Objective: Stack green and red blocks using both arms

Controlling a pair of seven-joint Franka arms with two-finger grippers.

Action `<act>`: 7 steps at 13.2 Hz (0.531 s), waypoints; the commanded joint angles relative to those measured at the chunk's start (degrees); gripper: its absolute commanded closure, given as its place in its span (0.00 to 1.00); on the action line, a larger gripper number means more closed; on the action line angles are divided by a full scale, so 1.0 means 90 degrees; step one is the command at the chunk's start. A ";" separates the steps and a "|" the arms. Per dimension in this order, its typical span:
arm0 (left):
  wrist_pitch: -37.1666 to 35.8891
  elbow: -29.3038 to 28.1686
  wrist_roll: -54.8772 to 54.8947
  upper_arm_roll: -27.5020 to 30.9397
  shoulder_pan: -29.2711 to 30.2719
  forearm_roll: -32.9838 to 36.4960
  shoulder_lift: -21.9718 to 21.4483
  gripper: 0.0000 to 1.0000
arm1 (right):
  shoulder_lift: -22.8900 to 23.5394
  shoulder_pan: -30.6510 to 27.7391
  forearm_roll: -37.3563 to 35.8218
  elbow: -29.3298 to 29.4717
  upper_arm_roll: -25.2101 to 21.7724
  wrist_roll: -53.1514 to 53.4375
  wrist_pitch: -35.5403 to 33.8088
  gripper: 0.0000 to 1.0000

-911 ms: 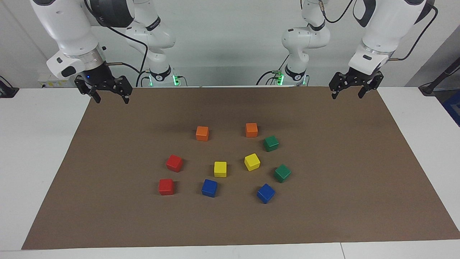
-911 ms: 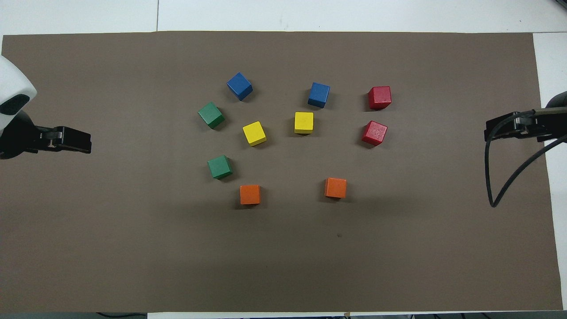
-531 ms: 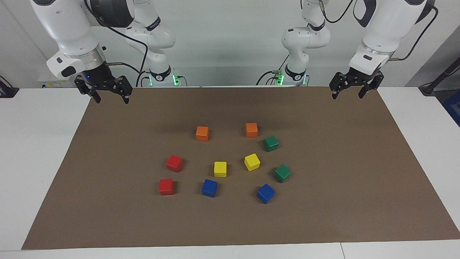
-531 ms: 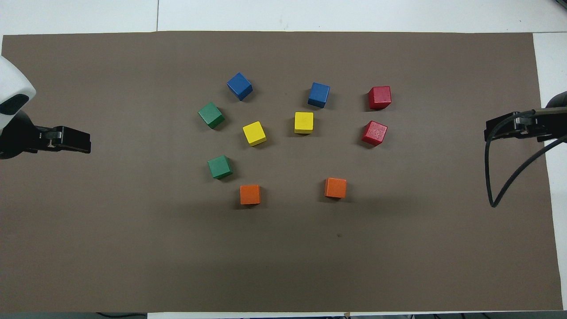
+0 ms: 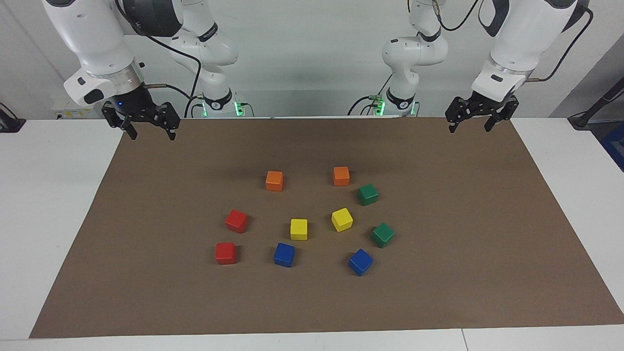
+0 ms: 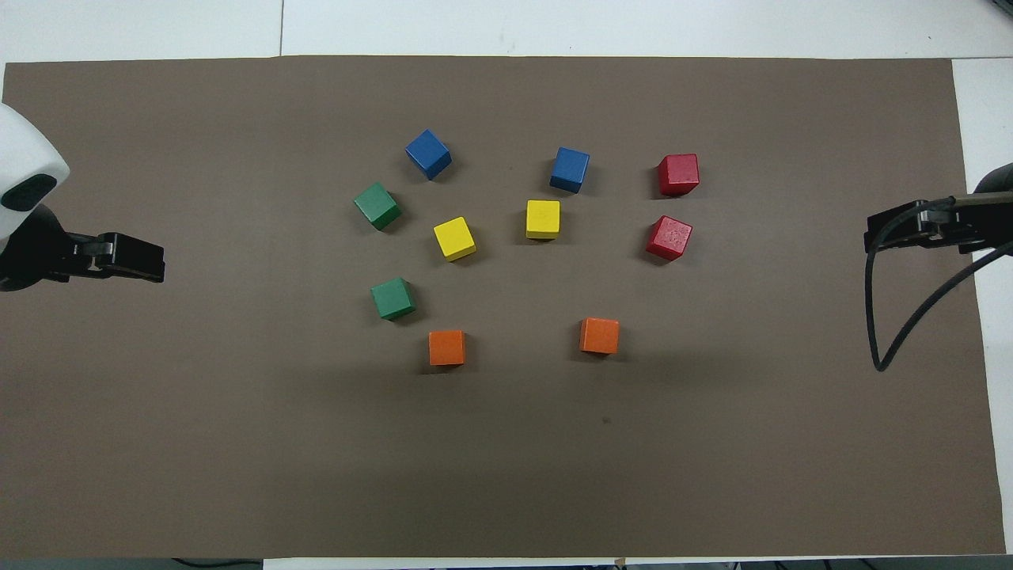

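Two green blocks lie on the mat toward the left arm's end, one (image 5: 367, 194) (image 6: 392, 298) nearer to the robots than the other (image 5: 383, 235) (image 6: 377, 206). Two red blocks lie toward the right arm's end, one (image 5: 236, 221) (image 6: 669, 237) nearer to the robots than the other (image 5: 225, 253) (image 6: 678, 174). All four lie apart, none stacked. My left gripper (image 5: 470, 128) (image 6: 150, 260) hangs open and empty over the mat's edge at its own end. My right gripper (image 5: 151, 136) (image 6: 878, 234) hangs open and empty over the mat's edge at its end.
Among the task blocks on the brown mat (image 5: 463, 253) lie two orange cubes (image 5: 274, 180) (image 5: 341, 176), two yellow cubes (image 5: 299, 229) (image 5: 341, 219) and two blue cubes (image 5: 284, 254) (image 5: 360, 262). White table surrounds the mat.
My left gripper has shifted very slightly. The right gripper and all the blocks have stayed in place.
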 commanded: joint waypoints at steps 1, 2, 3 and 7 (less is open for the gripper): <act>0.0773 -0.0737 -0.0799 -0.0007 -0.0073 -0.0078 -0.0293 0.00 | -0.0177 -0.0072 0.0026 -0.0222 0.0035 -0.0163 0.0030 0.00; 0.0952 -0.0768 -0.1287 -0.0017 -0.0228 -0.0097 -0.0129 0.00 | -0.0177 -0.0052 0.0026 -0.0212 0.0035 -0.0163 0.0030 0.00; 0.1195 -0.0759 -0.1708 -0.0017 -0.0365 -0.0117 0.0134 0.00 | -0.0187 -0.0033 0.0026 -0.0232 0.0035 -0.0115 0.0020 0.00; 0.1657 0.0068 -0.2980 -0.0017 -0.0950 -0.0234 0.1460 0.00 | -0.0187 -0.0023 0.0026 -0.0241 0.0045 -0.0085 0.0010 0.00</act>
